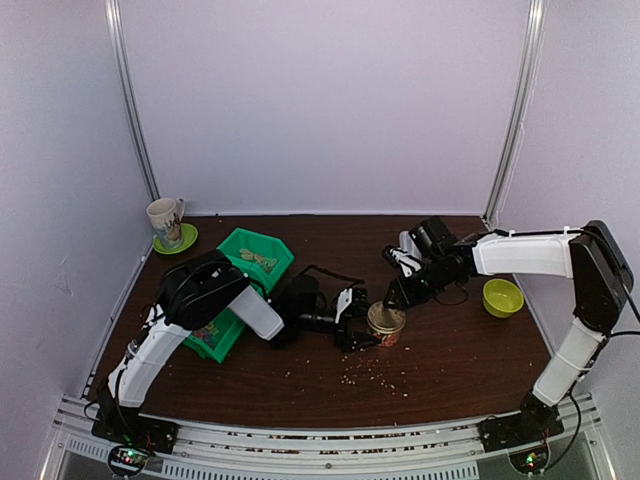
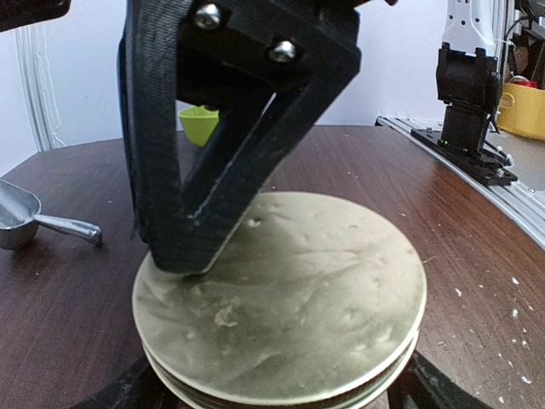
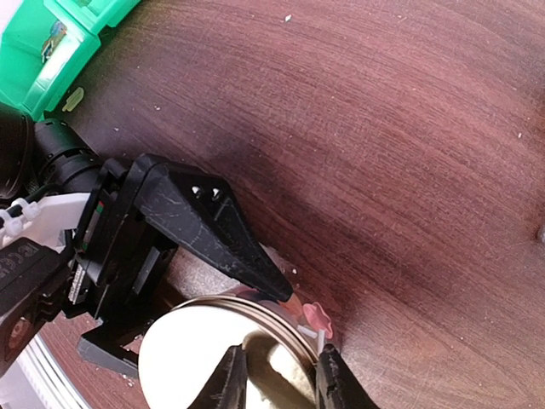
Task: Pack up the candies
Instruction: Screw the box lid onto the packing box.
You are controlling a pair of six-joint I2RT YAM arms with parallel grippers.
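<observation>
- Pale lilac booth, dark wood table (image 1: 460,390). The action is mid-table at the jar (image 1: 385,326).
- left arm (image 1: 160,350) comes in low from the jar's left, forearm near flat, wrist level with the jar's body.
- right arm (image 1: 585,300) stands tall at the elbow to the jar's right. Its forearm runs across and pitches down onto the jar.
- green bin (image 1: 255,262) sits left of the jar, bowl (image 1: 502,297) right of it, scoop (image 2: 34,220) off to one side. All are apart from it.
- left gripper (image 1: 350,322): fingers spread wide, one each side of the jar body. Reads as a brace so the jar can't spin or slide. Can't tell if the pads actually bear on it.
- right gripper (image 3: 281,385): fingers narrowed over the rim of the gold lid (image 2: 289,307), one tip on the lid's top. Lid-turning pose, I'd guess. Can't tell if it's a firm pinch.
- candies (image 3: 319,317): lid is on, contents partly visible through the clear side. One shows plainly, a pink-red bit inside the jar, by the right fingertips.
</observation>
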